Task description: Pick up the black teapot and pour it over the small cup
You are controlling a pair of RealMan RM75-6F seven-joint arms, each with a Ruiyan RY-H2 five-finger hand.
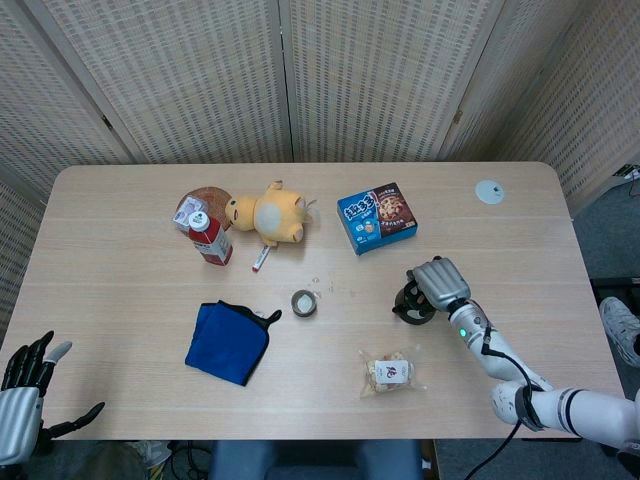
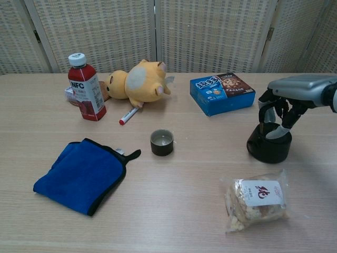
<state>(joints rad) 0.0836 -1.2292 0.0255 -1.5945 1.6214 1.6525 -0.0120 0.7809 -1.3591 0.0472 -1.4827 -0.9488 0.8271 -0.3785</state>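
Glossy black teapot (image 2: 269, 147) sits squat under the right hand (image 2: 279, 117), fingers spread loosely over its top, gripping nothing, with a crinkly snack bag (image 2: 257, 201) at six o'clock and the small cup (image 2: 161, 142) at nine.

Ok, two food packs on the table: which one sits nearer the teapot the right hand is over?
The clear snack bag, just in front of the black teapot under the right hand. The blue cookie box lies farther back.

We see a wooden table (image 1: 120, 290), at ten o'clock a red juice bottle (image 2: 85, 88) beside a yellow plush toy (image 2: 138, 81) and red marker (image 2: 128, 115), at one o'clock a blue cookie box (image 2: 222, 93), at seven a blue cloth (image 2: 80, 174), at five a snack packet (image 2: 256, 199).
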